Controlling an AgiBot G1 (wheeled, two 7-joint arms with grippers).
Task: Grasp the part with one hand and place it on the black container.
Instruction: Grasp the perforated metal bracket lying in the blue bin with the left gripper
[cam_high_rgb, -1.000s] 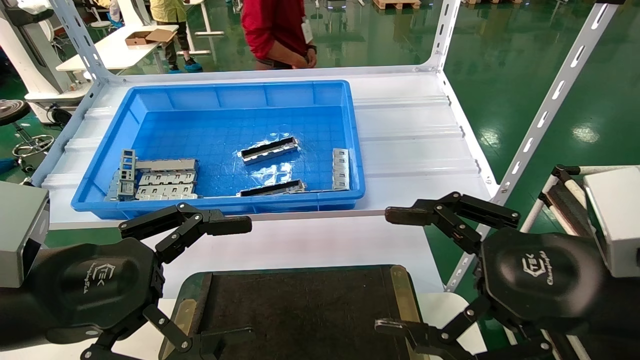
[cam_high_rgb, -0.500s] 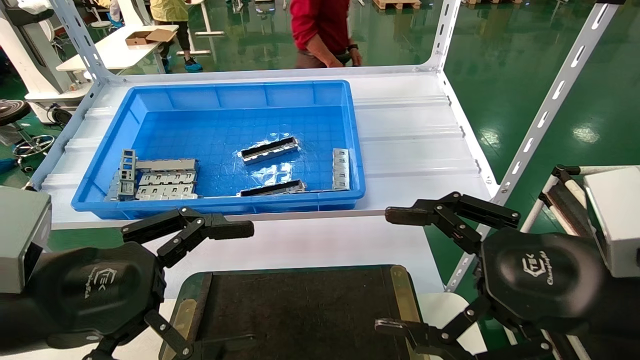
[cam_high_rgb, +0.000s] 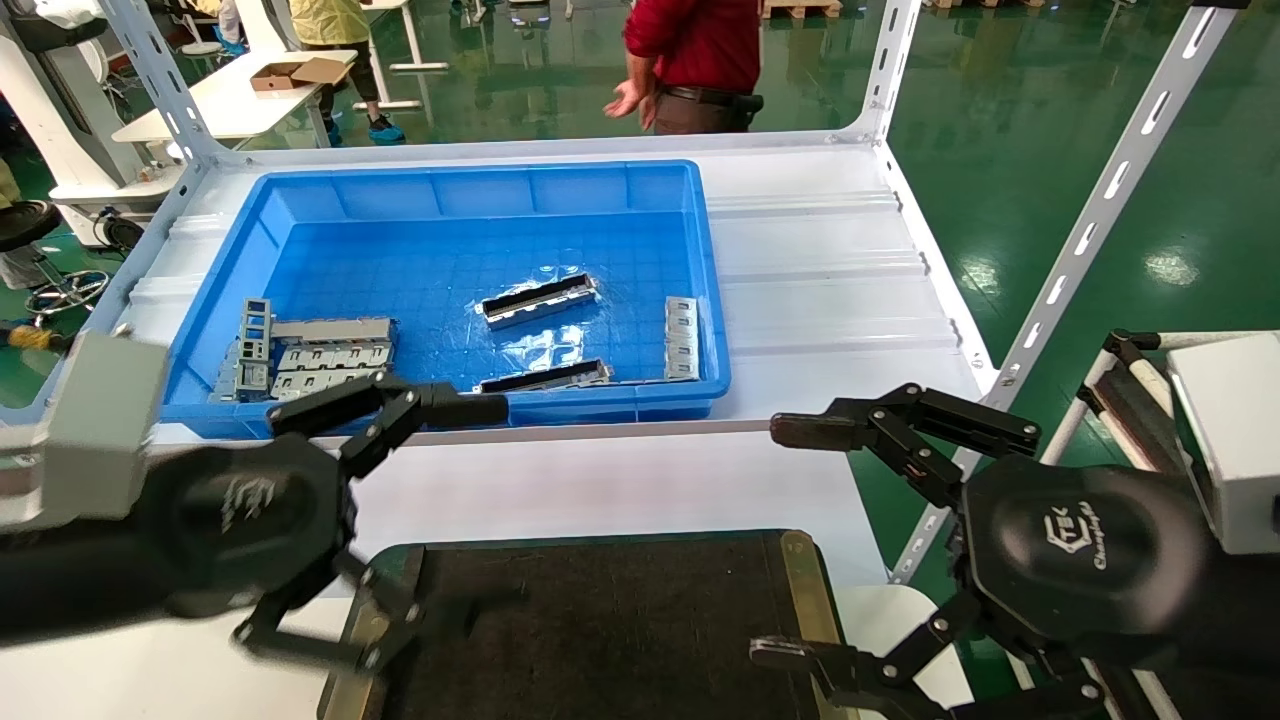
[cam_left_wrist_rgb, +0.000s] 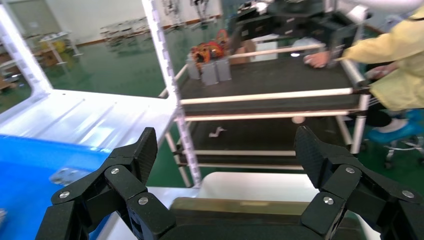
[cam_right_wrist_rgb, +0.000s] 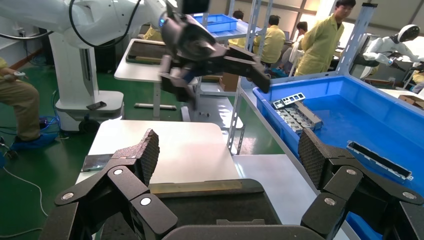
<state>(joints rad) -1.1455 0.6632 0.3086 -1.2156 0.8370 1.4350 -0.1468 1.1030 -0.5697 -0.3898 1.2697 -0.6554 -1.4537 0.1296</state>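
So the deep blue plastic bin (cam_high_rgb: 440, 290) is the anchor here. Three slim silver-grey metal bars lie on its floor: one near the middle (cam_high_rgb: 538, 299) showing its black long face, one against the near wall (cam_high_rgb: 545, 377), and one along the right wall (cam_high_rgb: 681, 336) with its little rectangular cutouts facing up. The chunkier grey multi-cell cage blocks (cam_high_rgb: 305, 358) sit in the near-left corner, not what's wanted.

The left black linked-finger end effector (cam_high_rgb: 440, 510) hangs just in front of the bin's near wall, fingers spread wide and holding nothing. My read is it's lined up to go over the rim for a bar, and the near-wall one looks awkward with the wall crowding it.

The right black linked-finger end effector (cam_high_rgb: 790, 540) is parked off the bin's near-right corner, also wide open and empty.

The flat matte black tray with the dark-green rim (cam_high_rgb: 600, 620) waits on the white tabletop (cam_high_rgb: 620, 480) nearer the robot than the bin, so the drop-off is a short trip.
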